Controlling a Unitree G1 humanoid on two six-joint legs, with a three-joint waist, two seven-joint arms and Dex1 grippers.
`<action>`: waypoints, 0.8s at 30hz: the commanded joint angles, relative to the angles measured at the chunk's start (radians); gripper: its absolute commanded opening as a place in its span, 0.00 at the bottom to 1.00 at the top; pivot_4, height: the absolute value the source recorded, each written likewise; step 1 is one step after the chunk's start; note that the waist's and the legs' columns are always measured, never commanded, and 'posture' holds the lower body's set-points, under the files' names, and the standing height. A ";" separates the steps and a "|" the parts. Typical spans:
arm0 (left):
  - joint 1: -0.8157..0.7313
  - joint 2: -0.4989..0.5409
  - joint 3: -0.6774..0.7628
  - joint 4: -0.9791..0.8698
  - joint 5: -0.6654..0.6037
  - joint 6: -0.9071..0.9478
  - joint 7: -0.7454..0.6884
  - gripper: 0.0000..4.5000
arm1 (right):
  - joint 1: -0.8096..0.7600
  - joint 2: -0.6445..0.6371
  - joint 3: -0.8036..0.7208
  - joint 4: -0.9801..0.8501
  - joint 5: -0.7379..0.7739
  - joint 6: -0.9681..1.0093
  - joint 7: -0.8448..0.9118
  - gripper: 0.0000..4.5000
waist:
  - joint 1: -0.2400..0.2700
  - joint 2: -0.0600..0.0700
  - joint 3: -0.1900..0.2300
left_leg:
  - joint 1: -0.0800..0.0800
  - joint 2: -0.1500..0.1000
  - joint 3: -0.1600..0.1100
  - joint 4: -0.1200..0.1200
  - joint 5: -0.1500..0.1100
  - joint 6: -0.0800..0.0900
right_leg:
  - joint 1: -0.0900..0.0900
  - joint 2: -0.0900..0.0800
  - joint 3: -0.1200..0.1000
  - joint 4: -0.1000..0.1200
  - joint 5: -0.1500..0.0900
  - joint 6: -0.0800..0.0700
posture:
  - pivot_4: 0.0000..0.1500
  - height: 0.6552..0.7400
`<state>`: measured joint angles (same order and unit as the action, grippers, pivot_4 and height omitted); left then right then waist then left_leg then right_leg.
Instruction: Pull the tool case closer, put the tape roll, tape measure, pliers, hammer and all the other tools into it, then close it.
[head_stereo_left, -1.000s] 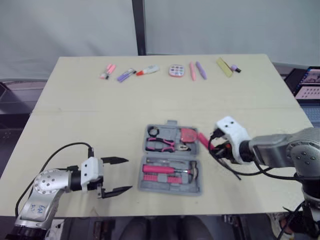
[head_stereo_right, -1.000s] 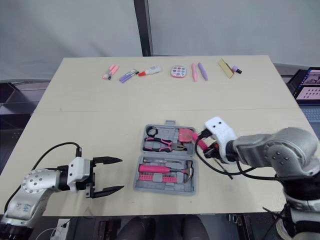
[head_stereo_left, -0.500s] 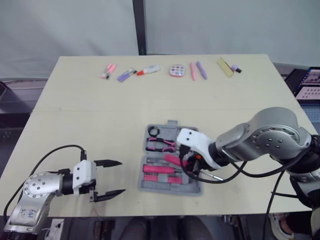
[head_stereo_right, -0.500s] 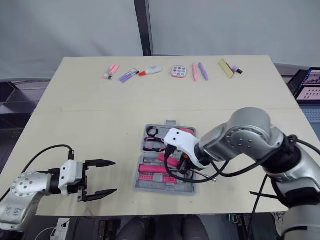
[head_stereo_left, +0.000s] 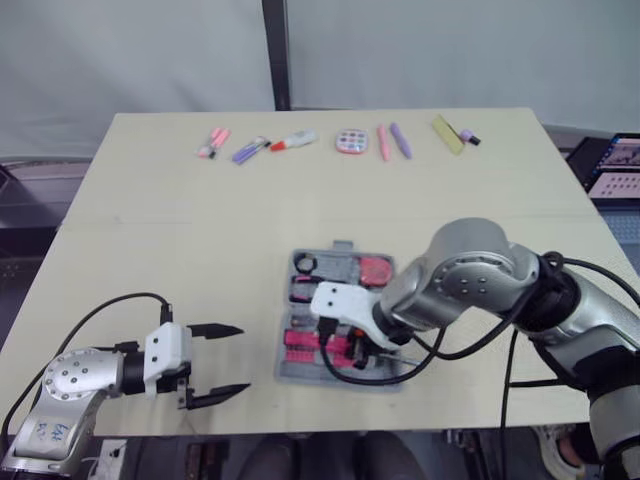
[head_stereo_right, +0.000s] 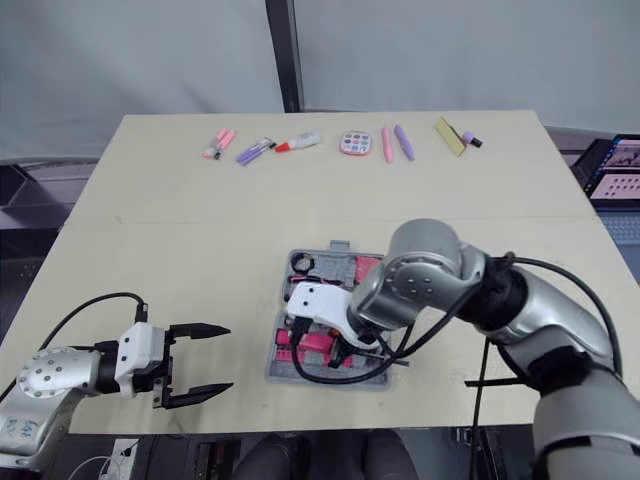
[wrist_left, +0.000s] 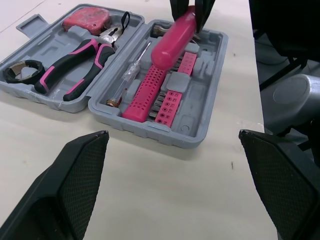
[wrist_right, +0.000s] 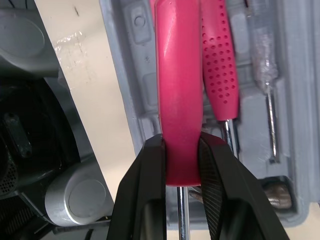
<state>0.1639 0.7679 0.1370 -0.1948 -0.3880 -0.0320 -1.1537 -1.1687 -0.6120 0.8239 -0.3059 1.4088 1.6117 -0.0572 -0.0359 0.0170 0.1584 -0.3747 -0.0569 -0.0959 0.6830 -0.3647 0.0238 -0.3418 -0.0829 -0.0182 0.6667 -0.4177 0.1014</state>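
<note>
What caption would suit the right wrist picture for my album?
Right gripper clamped on a smooth pink tool handle above the open grey tool case, beside a dotted pink handle.

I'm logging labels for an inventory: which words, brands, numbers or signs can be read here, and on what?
Nothing reads clearly.
Dark marks on the left arm's grey shell: too blurred.
Screen right of the table: too small.
Grey plastic tool case and pink tool handle in the right gripper: no lettering seen.

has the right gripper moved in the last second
Yes. The right gripper, shut on a pink-handled tool, has swung to the robot's left: from beside the tool case's right edge to over its near half.
</note>
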 joint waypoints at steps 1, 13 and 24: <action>0.018 0.015 0.014 -0.020 -0.009 -0.016 -0.018 1.00 | -0.020 0.042 0.016 0.011 0.026 0.003 -0.032 0.09 | -0.001 0.000 0.000 | 0.000 0.000 0.000 0.000 0.000 0.000 | 0.000 0.000 0.000 0.000 0.000 0.000 | 1.00 0.69; 0.012 0.007 -0.001 0.011 0.013 -0.040 -0.027 1.00 | -0.053 0.160 0.127 0.101 -0.031 0.003 -0.051 0.09 | -0.022 0.000 0.000 | 0.000 -0.001 -0.004 0.000 0.000 -0.001 | -0.002 0.000 -0.001 0.007 0.000 0.000 | 1.00 0.69; 0.034 0.005 -0.001 -0.042 0.012 -0.013 0.004 1.00 | -0.046 0.243 0.165 0.141 -0.101 0.003 -0.037 0.09 | -0.024 0.000 0.000 | 0.000 -0.001 -0.005 0.000 0.000 -0.001 | -0.003 0.000 -0.001 0.008 0.000 0.000 | 1.00 0.69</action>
<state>0.1888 0.7678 0.1347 -0.1948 -0.3731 -0.0446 -1.1555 -1.2035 -0.3819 0.9814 -0.1554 1.3168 1.6124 -0.1015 -0.0599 0.0171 0.1584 -0.3744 -0.0579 -0.1005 0.6825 -0.3645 0.0227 -0.3444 -0.0830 -0.0189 0.6752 -0.4177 0.1013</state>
